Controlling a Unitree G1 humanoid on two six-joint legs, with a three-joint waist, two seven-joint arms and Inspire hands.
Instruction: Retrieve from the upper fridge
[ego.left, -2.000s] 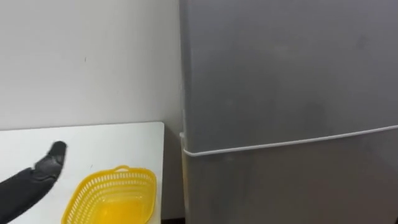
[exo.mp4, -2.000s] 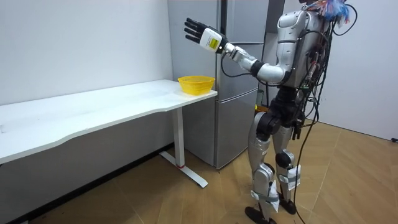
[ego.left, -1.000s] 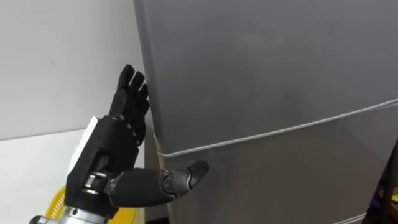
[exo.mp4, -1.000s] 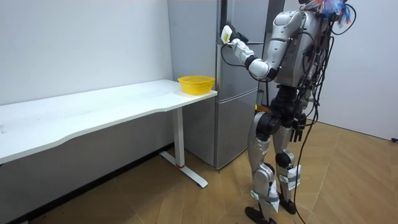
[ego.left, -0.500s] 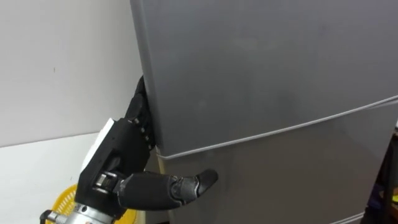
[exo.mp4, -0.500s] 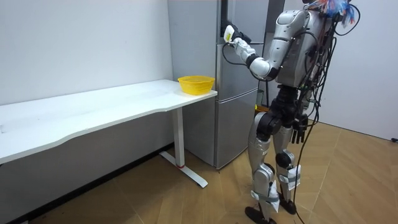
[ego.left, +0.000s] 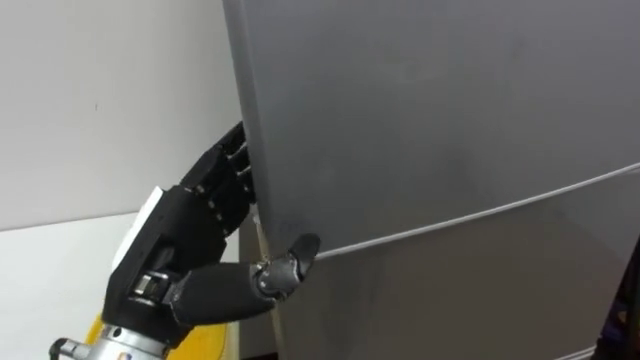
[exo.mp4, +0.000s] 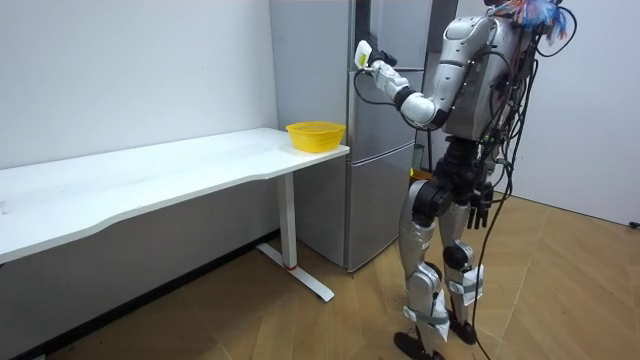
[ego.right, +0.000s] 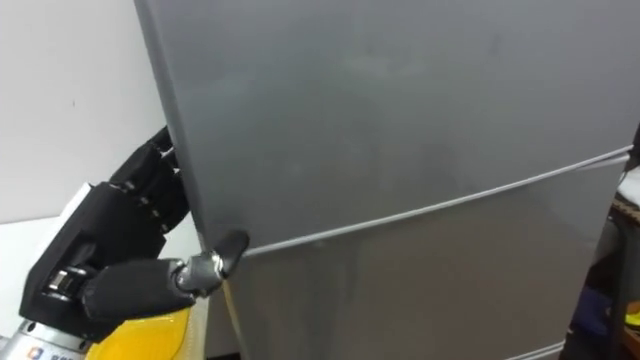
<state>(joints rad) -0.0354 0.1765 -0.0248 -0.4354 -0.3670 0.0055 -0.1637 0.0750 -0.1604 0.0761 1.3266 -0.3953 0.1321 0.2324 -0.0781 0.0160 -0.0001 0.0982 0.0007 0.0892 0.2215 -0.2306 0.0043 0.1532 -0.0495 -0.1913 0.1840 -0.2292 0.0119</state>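
A tall grey fridge stands before me, its upper door (ego.left: 430, 110) above a thin seam and its lower door (ego.left: 480, 290) below. My left hand (ego.left: 185, 235) is at the upper door's left edge. Its fingers (ego.left: 228, 170) reach round behind that edge, with their tips hidden. The thumb (ego.left: 290, 262) is held in front of the door at the seam. A narrow pale strip shows along the edge beside the thumb; I cannot tell whether the door is ajar. In the room view I stand upright facing the fridge (exo.mp4: 330, 120), my left hand (exo.mp4: 366, 55) raised to it.
A yellow plastic basket (exo.mp4: 315, 134) sits on the end of a long white table (exo.mp4: 150, 180) just left of the fridge, and its rim (ego.left: 215, 345) shows under my left forearm. A white wall runs behind the table. Wooden floor lies around me.
My left hand swung from above the table to the fridge and slid its fingers behind the upper door's left edge. The thumb has since risen to the seam. The eye view shifted slightly.
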